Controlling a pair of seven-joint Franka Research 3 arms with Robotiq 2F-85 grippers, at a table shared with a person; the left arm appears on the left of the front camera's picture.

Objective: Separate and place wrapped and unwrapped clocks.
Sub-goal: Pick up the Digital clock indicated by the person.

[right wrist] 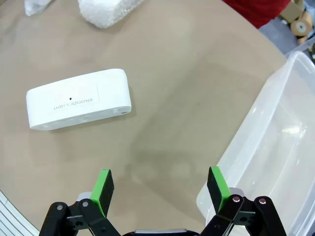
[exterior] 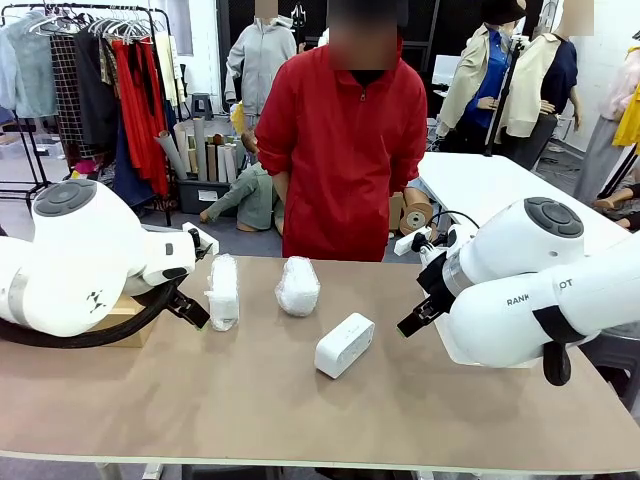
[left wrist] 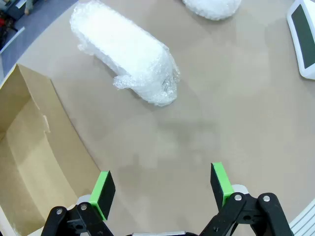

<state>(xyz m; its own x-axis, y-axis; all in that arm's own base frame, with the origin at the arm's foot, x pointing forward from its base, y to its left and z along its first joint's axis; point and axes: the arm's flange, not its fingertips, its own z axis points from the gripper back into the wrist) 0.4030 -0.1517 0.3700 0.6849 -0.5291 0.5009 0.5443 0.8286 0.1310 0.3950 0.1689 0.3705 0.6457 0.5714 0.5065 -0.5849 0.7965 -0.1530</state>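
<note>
Two wrapped clocks lie at the back of the table: a long upright lump (exterior: 222,292) (left wrist: 128,51) on the left and a rounder one (exterior: 297,286) (left wrist: 212,7) (right wrist: 106,10) beside it. The unwrapped clock (exterior: 344,345) (right wrist: 78,101) (left wrist: 305,39), a smooth white block, lies nearer the middle. My left gripper (exterior: 192,308) (left wrist: 162,189) hovers open just left of the long wrapped lump, with nothing between its fingers. To the right of the bare clock, my right gripper (exterior: 412,322) (right wrist: 160,189) hangs open above the table, also holding nothing.
An open cardboard box (left wrist: 24,147) (exterior: 120,315) sits at the table's left side under my left arm. A clear plastic bin (right wrist: 275,147) stands at the right beside my right gripper. A person in a red jacket (exterior: 345,150) stands at the far edge.
</note>
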